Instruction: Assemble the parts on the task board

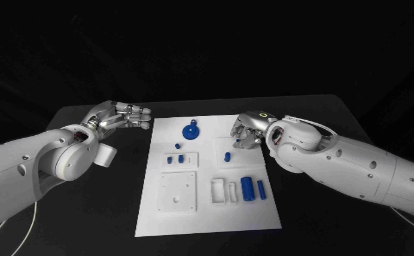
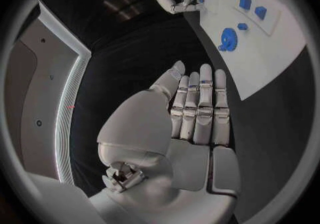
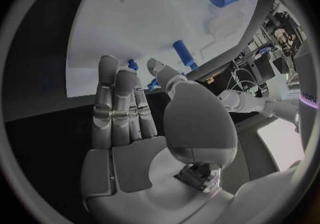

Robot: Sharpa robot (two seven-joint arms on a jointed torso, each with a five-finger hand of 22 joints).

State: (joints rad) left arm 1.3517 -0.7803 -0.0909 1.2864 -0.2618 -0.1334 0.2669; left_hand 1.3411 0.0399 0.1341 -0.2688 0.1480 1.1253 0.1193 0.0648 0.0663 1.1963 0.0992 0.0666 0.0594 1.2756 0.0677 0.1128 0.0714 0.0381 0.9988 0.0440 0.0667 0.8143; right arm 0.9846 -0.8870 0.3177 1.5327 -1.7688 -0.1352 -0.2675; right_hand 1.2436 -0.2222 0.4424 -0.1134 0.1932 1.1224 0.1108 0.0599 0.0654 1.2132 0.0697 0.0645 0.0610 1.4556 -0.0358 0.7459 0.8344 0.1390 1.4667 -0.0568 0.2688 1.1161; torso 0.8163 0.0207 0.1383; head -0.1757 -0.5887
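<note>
A: Where do we stand with the flat white rectangular task board (image 1: 207, 208) on the black table (image 1: 103, 208)?

B: At the start, we judge. Our left hand (image 1: 129, 116) hovers just off the board's far left corner, fingers (image 2: 200, 101) straight, side by side, holding nothing. Our right hand (image 1: 246, 130) hangs over the board's far right edge, fingers (image 3: 117, 101) also extended and empty.

A: And the parts?

B: Some loose on the board. The round blue toothed gear (image 1: 189, 131) lies near the far edge, a short blue peg (image 1: 228, 156) sits just below our right hand, and two blue cylinders (image 1: 253, 188) lie beside the white slotted block (image 1: 224, 190).

A: Next move?

B: We'd say the right hand must lower onto the peg and close round it squarely.
</note>
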